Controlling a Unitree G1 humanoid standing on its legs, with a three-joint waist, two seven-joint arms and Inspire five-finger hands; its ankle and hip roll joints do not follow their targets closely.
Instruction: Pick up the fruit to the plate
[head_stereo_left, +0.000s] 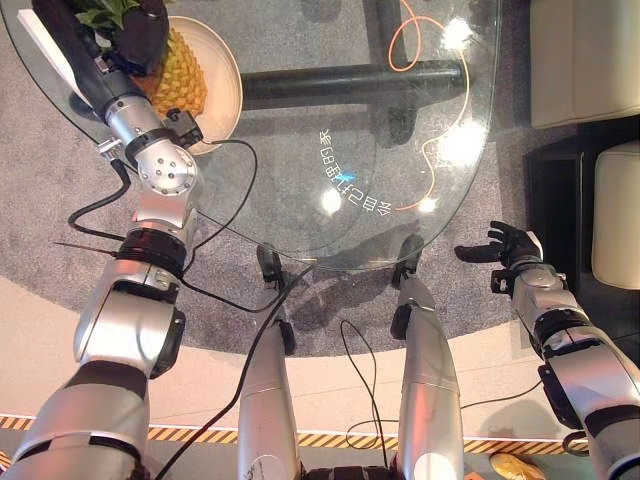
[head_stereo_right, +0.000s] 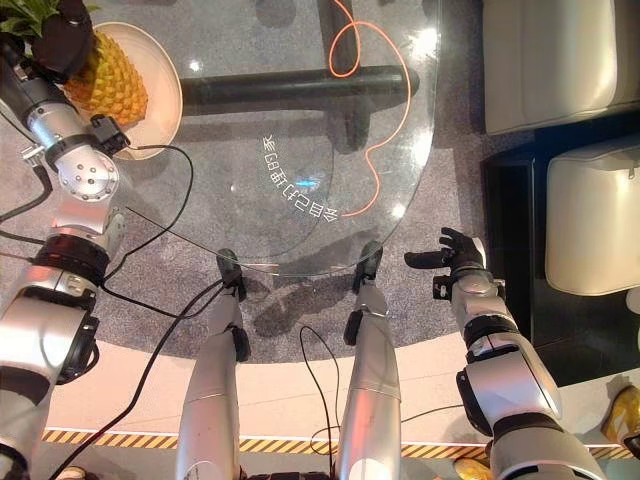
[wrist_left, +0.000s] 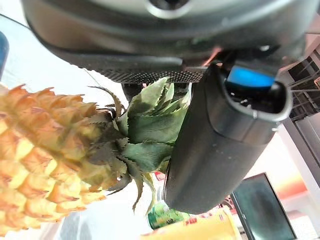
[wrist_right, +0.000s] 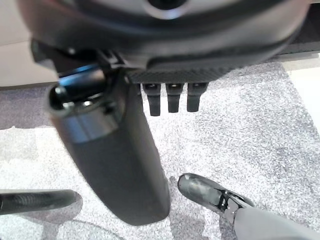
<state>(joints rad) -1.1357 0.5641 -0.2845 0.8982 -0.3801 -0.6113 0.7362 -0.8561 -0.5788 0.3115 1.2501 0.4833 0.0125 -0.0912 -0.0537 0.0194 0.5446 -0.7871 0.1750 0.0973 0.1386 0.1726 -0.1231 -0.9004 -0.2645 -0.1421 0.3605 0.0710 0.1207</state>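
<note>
on the plate (head_stereo_left: 225, 80) lay the pineapple (head_stereo_left: 178, 80), the left hand (head_stereo_left: 140, 30) clasped round its leafy crown; the right hand (head_stereo_left: 505, 243) hung relaxed, fingers spread, beside the glass table (head_stereo_left: 400, 150).

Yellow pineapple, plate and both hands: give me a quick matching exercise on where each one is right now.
Things:
1. yellow pineapple with green leafy crown
2. round cream plate
3. left hand
4. right hand

Places or states:
A. off the glass table's near right edge, fingers relaxed
B. lying on the plate
C. far left on the glass table
D. at the pineapple's crown

Pairs: 1-B, 2-C, 3-D, 4-A
</note>
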